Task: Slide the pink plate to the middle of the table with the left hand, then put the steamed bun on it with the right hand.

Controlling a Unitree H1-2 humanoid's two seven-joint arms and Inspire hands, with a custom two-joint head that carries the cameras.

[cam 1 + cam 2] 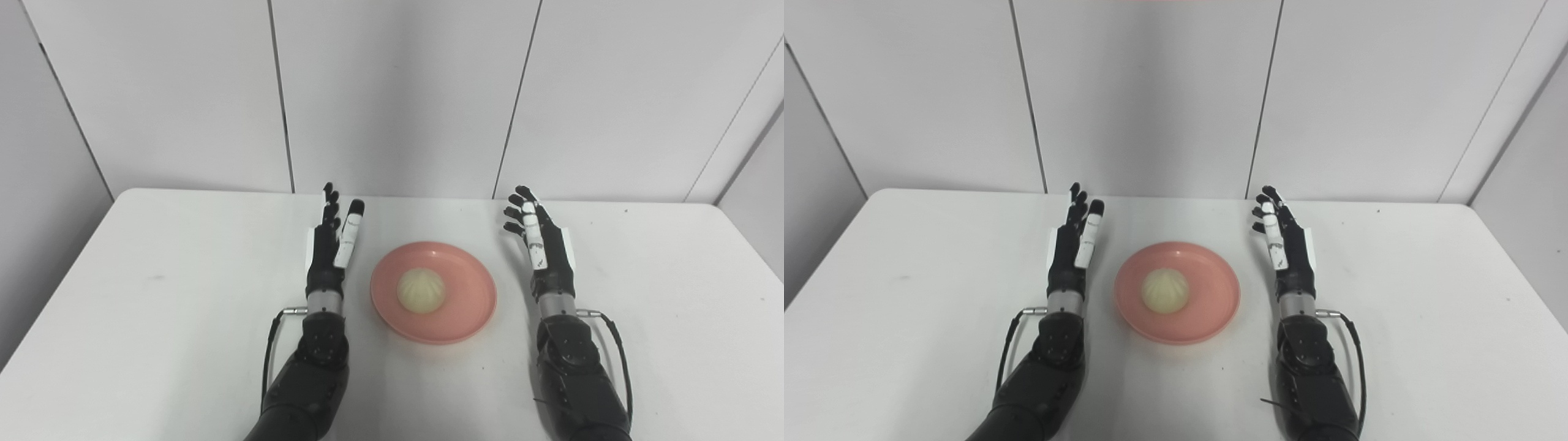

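- My left hand [331, 245] hangs over the white bench [153, 318] at about 9 o'clock of the pink plate [468, 306], near its rim but not touching it.
- That hand is spread wide and holds nothing; its fingers [331, 202] point toward 12 o'clock, at the far edge of the bench, and the thumb with its white shell lies on the side nearest the plate.
- My right hand [545, 245] is at about 3 o'clock of the plate, also clear of the rim, with a strip of bare bench between them.
- It too is wide and empty, its fingers stretched toward 12 o'clock and leaning a little toward 11.
- The two hands flank the plate with their palms turned inward, toward each other.
- The pink plate lies flat on the bench, about midway between its left and right edges and somewhat nearer to the far edge than to me.
- The steamed bun [421, 290] sits on the plate, pale yellow and round with a pleated top, a little toward 9 o'clock of the plate's centre.
- Neither hand touches the bun.
- Both my forearms are dark, and each comes in from the 6 o'clock edge with a thin black cable looping at the wrist.
- Behind the bench, at 12 o'clock, stands a wall of plain white panels [398, 92] with dark seams.
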